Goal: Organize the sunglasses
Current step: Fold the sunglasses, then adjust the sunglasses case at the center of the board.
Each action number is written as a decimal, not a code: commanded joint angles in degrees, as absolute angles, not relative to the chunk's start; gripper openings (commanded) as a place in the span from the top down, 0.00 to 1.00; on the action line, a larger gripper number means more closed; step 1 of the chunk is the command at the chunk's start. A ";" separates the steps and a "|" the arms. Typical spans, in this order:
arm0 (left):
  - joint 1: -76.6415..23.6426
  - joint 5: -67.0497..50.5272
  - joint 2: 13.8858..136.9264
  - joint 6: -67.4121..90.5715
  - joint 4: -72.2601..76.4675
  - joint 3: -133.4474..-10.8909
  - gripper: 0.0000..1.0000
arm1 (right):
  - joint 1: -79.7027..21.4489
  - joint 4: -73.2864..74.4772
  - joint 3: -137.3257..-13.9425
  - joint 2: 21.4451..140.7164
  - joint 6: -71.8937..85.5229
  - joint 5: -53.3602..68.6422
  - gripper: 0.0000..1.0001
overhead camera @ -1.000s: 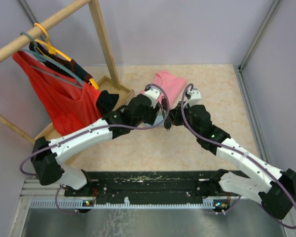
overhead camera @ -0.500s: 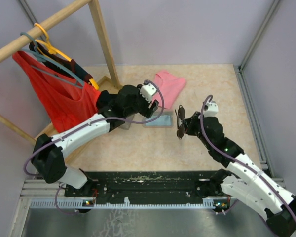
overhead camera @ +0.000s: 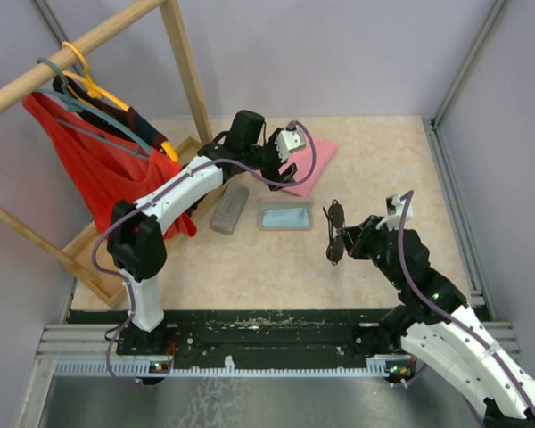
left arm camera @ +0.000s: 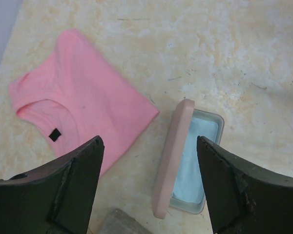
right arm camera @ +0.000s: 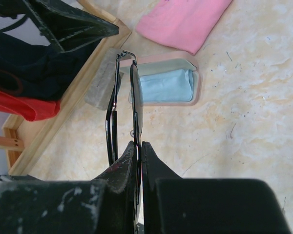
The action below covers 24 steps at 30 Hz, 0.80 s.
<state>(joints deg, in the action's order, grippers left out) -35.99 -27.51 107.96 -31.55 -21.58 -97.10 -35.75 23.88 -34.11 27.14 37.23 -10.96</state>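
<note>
My right gripper [overhead camera: 349,241] is shut on one pair of dark wire-framed sunglasses [overhead camera: 333,231] and holds them edge-on above the table, right of the open pink case [overhead camera: 285,226]. In the right wrist view the closed fingertips [right arm camera: 136,148] pinch the sunglasses [right arm camera: 136,97], with the case [right arm camera: 198,92] and its light-blue cloth [right arm camera: 166,85] beyond. My left gripper [overhead camera: 278,171] is open and empty, over the edge of the pink shirt [overhead camera: 310,160], behind the case. Its view shows the case lid [left arm camera: 173,156] between the spread fingers. The second pair is out of view.
A shut grey case [overhead camera: 230,208] lies left of the pink one; it also shows in the right wrist view [right arm camera: 100,78]. A wooden clothes rack [overhead camera: 189,71] with a red garment [overhead camera: 107,178] and hangers stands at the back left, its base frame [right arm camera: 68,112] beside the grey case.
Both grippers have moved apart. The left arm swung back over the pink shirt and opened. The right gripper drew back to the near right with the sunglasses. The open case is now uncovered.
</note>
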 commanded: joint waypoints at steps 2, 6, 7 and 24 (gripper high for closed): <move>-35.60 -33.50 113.06 -36.11 -31.06 -99.88 0.18 | -35.35 25.64 -33.61 23.20 38.21 -10.93 1.00; -35.60 -33.15 115.22 -36.18 -30.16 -98.88 0.17 | -35.33 26.37 -33.62 22.33 38.17 -10.01 1.00; -35.62 -33.48 115.80 -36.09 -29.74 -98.80 0.18 | -35.33 26.53 -33.59 22.32 38.16 -9.76 1.00; -35.60 -31.88 121.50 -36.66 -29.39 -98.68 0.30 | -35.33 26.64 -32.94 21.89 38.59 -8.22 1.00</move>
<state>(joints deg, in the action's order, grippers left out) -35.53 -31.11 120.05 -35.33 -28.93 -98.65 -35.75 28.86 -32.32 22.70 38.04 -8.82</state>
